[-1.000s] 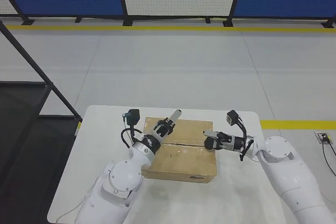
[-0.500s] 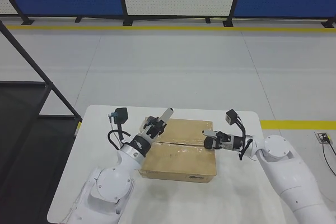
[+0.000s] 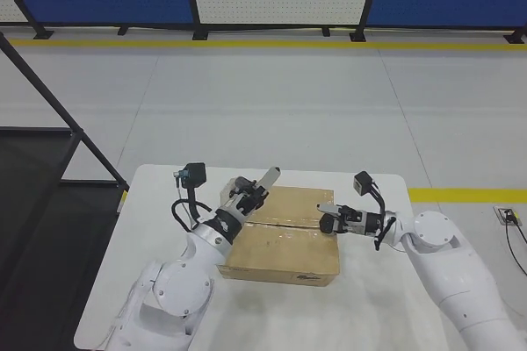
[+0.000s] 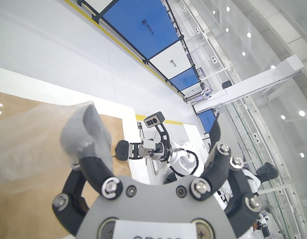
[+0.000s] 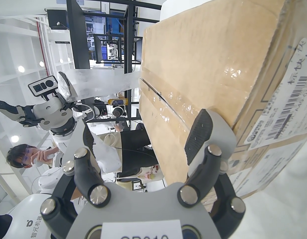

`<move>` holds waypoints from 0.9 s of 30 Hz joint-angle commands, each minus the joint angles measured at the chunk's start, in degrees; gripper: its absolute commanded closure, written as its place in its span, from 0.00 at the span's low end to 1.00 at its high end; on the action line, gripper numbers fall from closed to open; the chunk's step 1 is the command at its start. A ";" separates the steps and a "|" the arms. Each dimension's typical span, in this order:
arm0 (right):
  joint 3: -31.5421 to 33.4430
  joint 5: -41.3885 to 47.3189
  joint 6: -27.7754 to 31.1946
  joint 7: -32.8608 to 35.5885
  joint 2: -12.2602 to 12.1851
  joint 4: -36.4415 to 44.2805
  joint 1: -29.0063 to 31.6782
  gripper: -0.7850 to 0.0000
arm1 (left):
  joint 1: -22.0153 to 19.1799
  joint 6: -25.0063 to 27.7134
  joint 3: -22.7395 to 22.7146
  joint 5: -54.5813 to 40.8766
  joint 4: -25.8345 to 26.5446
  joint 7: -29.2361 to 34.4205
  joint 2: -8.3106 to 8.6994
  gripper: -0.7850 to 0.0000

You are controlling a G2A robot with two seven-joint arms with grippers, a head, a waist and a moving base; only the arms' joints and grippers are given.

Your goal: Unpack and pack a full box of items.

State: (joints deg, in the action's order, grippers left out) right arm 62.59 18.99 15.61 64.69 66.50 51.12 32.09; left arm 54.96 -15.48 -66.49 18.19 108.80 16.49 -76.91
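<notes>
A closed cardboard box (image 3: pixel 285 237) lies in the middle of the white table (image 3: pixel 149 263). My left gripper (image 3: pixel 253 189) hovers over the box's far left corner, open. A translucent strip of tape (image 5: pixel 106 83) is stuck to one of its fingers (image 4: pixel 92 123) and stretches to the box's centre seam (image 5: pixel 153 90). In the left wrist view the tape (image 4: pixel 31 135) hangs over the box (image 4: pixel 26 200). My right gripper (image 3: pixel 328 219) is at the box's right end, open, with one pad (image 5: pixel 200 135) over the top edge of the box (image 5: pixel 205 50).
A black metal rack (image 3: pixel 35 175) stands off the table's left side. A printed label (image 5: pixel 280 115) covers the box's right end face. Bare table shows in front of the box and at both ends.
My left gripper has risen a little near the box's far left corner, drawing the tape along. The right arm and the box have stayed put.
</notes>
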 commanded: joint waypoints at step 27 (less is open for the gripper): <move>-0.36 0.98 0.87 1.39 0.16 -1.28 -0.37 0.00 | -3.61 -3.16 5.44 5.42 -0.04 2.22 -1.45 0.00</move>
State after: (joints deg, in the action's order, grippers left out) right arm 62.25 19.97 16.44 66.05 66.66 49.91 31.75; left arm 51.68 -18.46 -61.31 23.49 108.93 18.60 -78.28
